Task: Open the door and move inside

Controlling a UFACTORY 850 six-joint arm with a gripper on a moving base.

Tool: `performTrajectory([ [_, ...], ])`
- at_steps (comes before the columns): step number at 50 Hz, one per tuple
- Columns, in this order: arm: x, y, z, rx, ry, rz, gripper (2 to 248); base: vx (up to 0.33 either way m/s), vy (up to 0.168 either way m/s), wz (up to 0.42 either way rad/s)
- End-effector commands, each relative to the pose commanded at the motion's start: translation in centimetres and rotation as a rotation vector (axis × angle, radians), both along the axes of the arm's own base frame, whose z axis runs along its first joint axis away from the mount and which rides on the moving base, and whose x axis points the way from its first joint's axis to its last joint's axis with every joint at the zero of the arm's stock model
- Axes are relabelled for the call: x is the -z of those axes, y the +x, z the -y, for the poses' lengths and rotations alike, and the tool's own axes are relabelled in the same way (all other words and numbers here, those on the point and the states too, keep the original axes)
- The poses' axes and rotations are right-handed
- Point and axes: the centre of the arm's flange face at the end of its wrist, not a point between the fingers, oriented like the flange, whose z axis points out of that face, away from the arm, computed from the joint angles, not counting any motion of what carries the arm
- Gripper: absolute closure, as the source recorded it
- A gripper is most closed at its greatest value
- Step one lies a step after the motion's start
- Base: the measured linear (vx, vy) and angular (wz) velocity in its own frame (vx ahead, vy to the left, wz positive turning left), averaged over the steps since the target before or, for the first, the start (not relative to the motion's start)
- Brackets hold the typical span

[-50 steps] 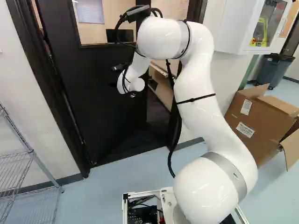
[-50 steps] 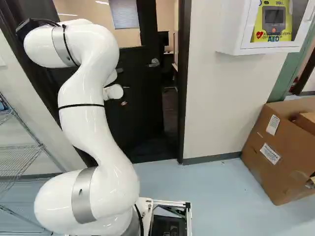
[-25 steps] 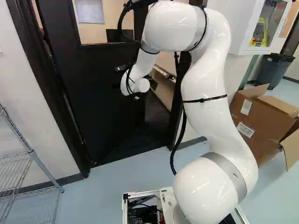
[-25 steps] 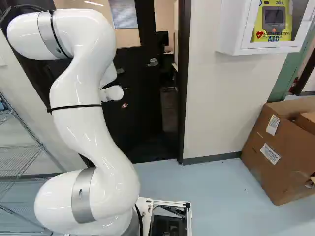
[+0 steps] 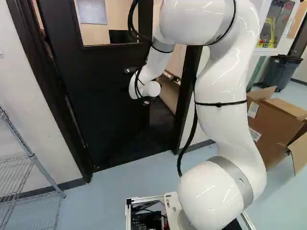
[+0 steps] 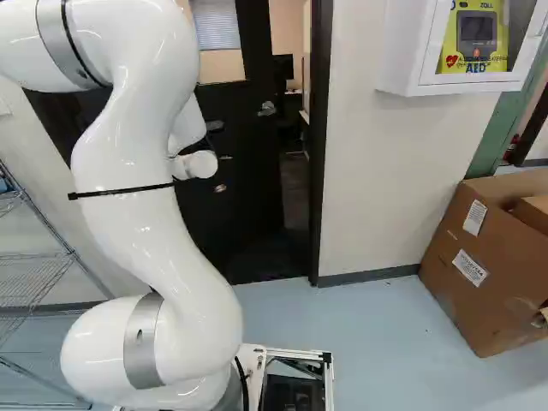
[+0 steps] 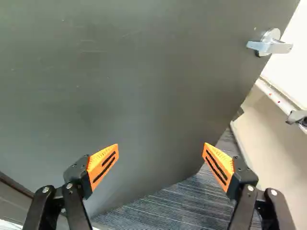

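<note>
- One door (image 5: 100,105) is my landmark; it stands partly open, its free edge swung away from me into the room beyond, so I judge the latch needs no more work and a push is the next job.
- One arm (image 6: 154,197) of mine reaches up in front of the door, its wrist near the free-edge side, presumably because pushing far from the hinges takes less effort.
- One wire shelf (image 5: 31,156) stands left of the door in the left base view, out of its swing.
- One big cardboard box (image 6: 479,282), flaps up, sits right of the door (I'd keep my base off it when I drive).
- One white wall cabinet (image 6: 406,60) hangs right of the door, above the box, probably for quick reach.
- One gripper (image 7: 161,146) faces the door panel, two fingers spread wide, nothing between them; I can't tell whether anything touches the panel. Spread like this, they could serve to push.
- One lever handle (image 7: 261,46) shows on the door by its free edge, beyond the fingers and ungripped. If the wrist slips past that edge, it could snag there.
</note>
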Motion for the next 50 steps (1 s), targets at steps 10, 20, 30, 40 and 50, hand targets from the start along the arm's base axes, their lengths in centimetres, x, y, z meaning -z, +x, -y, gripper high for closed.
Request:
performTrajectory([
  [10,-0.2,-1.6,1.6,0.045,0.012,-0.015,3,0.0,0.0,0.0],
  [20,-0.4,-3.1,3.2,0.092,0.024,-0.027,3,0.0,0.0,0.0],
  [30,-0.5,-4.6,4.8,0.137,0.034,-0.038,3,0.0,0.0,0.0],
  [40,-0.7,-6.0,6.4,0.164,0.034,-0.045,3,0.0,0.0,0.0],
  [50,-0.8,-7.4,7.8,0.189,0.033,-0.05,3,0.0,0.0,0.0],
])
